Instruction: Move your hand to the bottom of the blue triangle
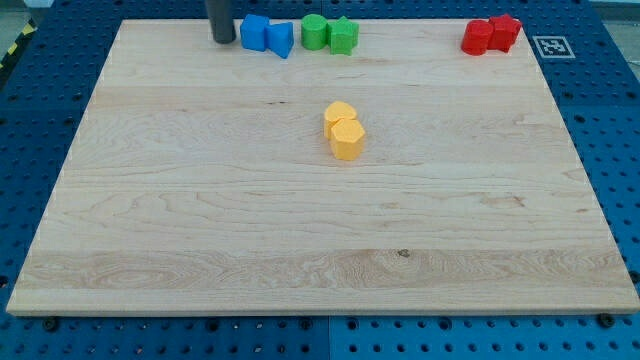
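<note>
The blue triangle sits near the board's top edge, touching a blue cube-like block on its left. My tip stands at the top of the view, just left of the blue cube-like block and a short way left of the triangle. The rod rises out of the top of the frame.
A green round block and a green star-like block sit right of the blue pair. Two red blocks lie at the top right. Two yellow blocks touch each other near the middle of the wooden board.
</note>
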Motion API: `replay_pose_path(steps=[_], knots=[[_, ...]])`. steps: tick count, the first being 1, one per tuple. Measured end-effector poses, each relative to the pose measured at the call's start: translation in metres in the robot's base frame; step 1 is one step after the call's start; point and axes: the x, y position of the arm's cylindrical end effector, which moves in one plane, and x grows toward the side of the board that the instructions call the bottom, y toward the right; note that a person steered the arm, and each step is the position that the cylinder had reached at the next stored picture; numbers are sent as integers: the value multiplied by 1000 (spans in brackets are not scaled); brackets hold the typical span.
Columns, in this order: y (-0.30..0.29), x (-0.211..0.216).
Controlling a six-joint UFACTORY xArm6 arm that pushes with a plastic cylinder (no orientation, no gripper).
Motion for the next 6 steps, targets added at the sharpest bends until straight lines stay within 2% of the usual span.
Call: replay_pose_path(steps=[1,3,6], knots=[[0,19],[72,34],[94,35]])
